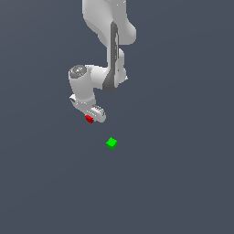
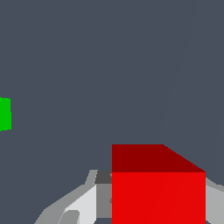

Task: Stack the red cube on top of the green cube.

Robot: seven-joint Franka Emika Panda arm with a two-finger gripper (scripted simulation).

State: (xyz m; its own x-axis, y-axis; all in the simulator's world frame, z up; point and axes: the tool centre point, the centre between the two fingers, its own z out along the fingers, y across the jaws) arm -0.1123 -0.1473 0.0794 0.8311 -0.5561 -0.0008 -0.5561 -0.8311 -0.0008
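The tiny red cube (image 1: 89,119) sits at the tip of my white gripper (image 1: 91,118), mostly covered by the hand in the exterior view. In the wrist view the red cube (image 2: 158,192) is large and close, with grey-white fingers (image 2: 83,203) on both sides of it, so the gripper is shut on it. The tiny green cube (image 1: 111,143) lies on the dark floor, below and toward the exterior view's right of the gripper, apart from it. In the wrist view only a strip of the green cube (image 2: 4,114) shows at the frame's edge.
The white arm (image 1: 109,41) reaches in from the top of the exterior view. The plain dark grey floor (image 1: 183,183) spreads all around, with nothing else on it.
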